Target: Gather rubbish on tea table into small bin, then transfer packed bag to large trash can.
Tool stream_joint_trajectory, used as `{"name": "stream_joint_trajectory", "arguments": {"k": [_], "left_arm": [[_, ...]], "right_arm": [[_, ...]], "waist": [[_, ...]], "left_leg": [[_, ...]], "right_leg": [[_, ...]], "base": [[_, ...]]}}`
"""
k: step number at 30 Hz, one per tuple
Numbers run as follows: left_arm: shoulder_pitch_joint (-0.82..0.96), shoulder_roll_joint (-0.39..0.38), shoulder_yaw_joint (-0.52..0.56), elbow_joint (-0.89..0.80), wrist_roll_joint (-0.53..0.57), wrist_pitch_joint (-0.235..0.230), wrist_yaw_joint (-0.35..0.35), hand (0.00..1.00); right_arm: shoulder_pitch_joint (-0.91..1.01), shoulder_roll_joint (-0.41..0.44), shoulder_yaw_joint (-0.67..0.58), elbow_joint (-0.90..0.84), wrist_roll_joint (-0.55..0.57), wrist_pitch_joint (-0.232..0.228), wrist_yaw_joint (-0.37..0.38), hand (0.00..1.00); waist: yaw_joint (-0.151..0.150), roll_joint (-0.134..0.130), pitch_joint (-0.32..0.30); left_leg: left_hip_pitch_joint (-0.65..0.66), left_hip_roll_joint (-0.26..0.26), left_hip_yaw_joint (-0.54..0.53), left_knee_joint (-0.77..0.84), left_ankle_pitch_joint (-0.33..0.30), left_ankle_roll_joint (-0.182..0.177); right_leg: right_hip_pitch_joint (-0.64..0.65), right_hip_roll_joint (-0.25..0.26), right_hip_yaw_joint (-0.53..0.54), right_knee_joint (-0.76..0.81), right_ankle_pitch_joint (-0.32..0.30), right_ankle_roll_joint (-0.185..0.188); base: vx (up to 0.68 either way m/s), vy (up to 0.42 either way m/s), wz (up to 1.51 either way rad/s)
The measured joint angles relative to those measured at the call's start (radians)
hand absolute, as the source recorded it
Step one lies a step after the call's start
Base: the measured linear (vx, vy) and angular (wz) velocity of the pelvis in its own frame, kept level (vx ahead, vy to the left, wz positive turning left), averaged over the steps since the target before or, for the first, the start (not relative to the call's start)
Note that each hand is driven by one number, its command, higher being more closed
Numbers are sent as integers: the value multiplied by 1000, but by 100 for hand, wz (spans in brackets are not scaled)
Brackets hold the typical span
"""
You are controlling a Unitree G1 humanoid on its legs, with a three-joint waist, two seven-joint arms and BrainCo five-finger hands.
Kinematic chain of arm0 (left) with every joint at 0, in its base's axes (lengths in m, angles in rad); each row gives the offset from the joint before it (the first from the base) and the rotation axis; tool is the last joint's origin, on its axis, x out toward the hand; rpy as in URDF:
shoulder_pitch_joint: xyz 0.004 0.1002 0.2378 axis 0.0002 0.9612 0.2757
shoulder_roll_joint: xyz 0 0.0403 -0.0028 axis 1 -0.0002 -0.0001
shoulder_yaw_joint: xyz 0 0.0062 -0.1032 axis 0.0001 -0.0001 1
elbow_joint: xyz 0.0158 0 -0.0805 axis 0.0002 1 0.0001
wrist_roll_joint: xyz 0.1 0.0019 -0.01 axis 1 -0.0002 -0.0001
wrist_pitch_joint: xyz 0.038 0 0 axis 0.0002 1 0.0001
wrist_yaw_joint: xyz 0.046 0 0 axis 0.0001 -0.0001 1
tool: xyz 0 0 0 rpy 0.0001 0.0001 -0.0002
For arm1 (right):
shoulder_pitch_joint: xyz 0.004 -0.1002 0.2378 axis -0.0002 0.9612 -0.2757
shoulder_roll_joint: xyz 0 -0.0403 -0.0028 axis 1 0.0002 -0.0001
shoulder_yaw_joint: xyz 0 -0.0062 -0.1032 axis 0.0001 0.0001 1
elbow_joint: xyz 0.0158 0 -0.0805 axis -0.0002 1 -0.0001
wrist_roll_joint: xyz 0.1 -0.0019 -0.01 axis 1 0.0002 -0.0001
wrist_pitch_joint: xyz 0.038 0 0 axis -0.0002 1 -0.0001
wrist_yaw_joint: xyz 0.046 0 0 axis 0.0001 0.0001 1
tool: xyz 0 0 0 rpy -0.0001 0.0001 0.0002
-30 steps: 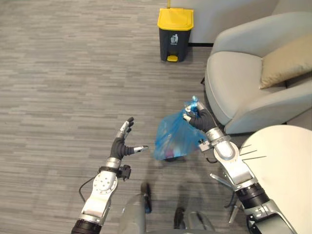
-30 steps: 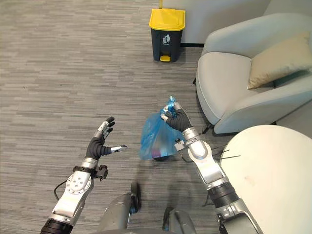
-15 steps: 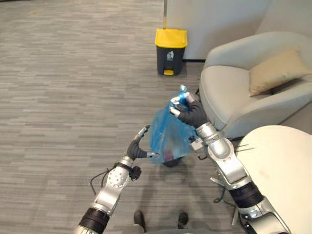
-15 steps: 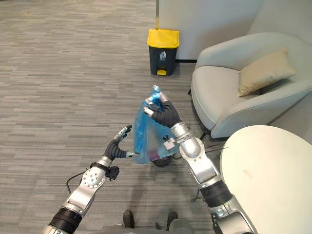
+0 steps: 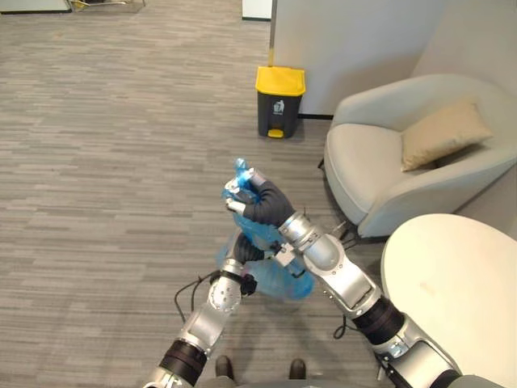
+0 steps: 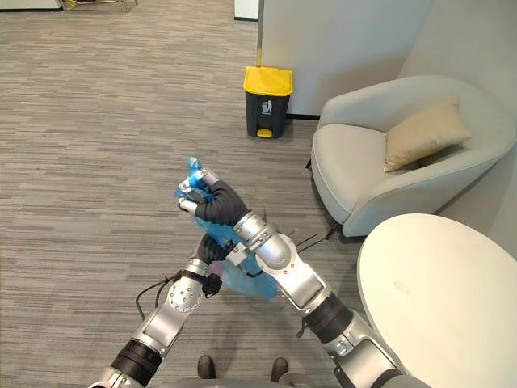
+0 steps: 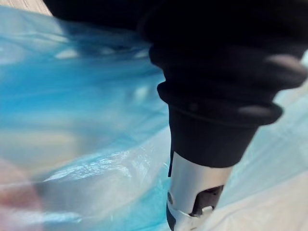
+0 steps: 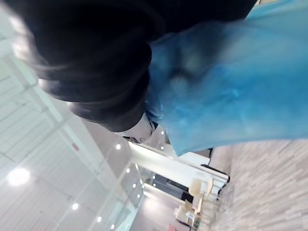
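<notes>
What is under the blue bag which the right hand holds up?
The left hand sits under the blue bag, against its lower part. The plastic covers much of that hand, so its contact with the bag cannot be seen. Grey floor lies below.

an office lounge (or lobby): carpet (image 5: pixel 105 145), armchair (image 5: pixel 367 166), round tea table (image 5: pixel 456 279), yellow-lidded bin (image 5: pixel 279 101).

We see a pale grey armchair (image 5: pixel 367 174) to the right of the right hand (image 5: pixel 260 204), well apart from it and a little farther out. A beige cushion (image 5: pixel 445 134) leans tilted against the chair's back. Grey striped floor (image 5: pixel 105 162) spreads below the hand and away to its left. Beyond the hand stands a pale wall (image 5: pixel 355 40). Past the hand, in its wrist view, we make out round ceiling lights (image 8: pixel 18 176).
</notes>
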Motion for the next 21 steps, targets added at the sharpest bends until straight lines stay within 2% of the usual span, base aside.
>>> {"name": "stream_joint_trajectory", "arguments": {"k": [5,10,11,18,21], "left_arm": [[-32,-4,-18,27,-12,-2,34,100],[-78,-8,-57,57,-46,-2,36,100],[-78,-7,-64,57,-60,-1,35,100],[-34,-9,-45,56,-147,0,18,100],[27,-9,15,49,-202,7,5,100]], "right_arm": [[-29,4,24,16,23,5,-4,100],[-55,5,48,34,27,5,-2,100],[-58,5,45,40,34,5,-2,0],[7,26,4,40,32,-2,2,0],[109,18,-53,40,10,-2,3,0]], "waist": [[13,-3,-8],[23,-5,-10],[22,-5,-10],[17,-5,-10],[13,-5,-10]], "left_leg": [[-3,10,-1,0,5,-8],[-5,21,-1,0,10,-15],[-5,23,-1,0,11,-16],[-4,32,-1,0,13,-20],[-2,31,-1,0,13,-20]], "right_leg": [[6,14,1,-22,14,-9],[5,27,3,-27,21,-18],[5,30,5,-28,22,-19],[4,38,12,-32,24,-23],[6,38,15,-32,24,-22]], "base": [[0,0,0],[0,-5,-2],[2,-6,-4],[4,-1,-3],[9,13,-2]]}}
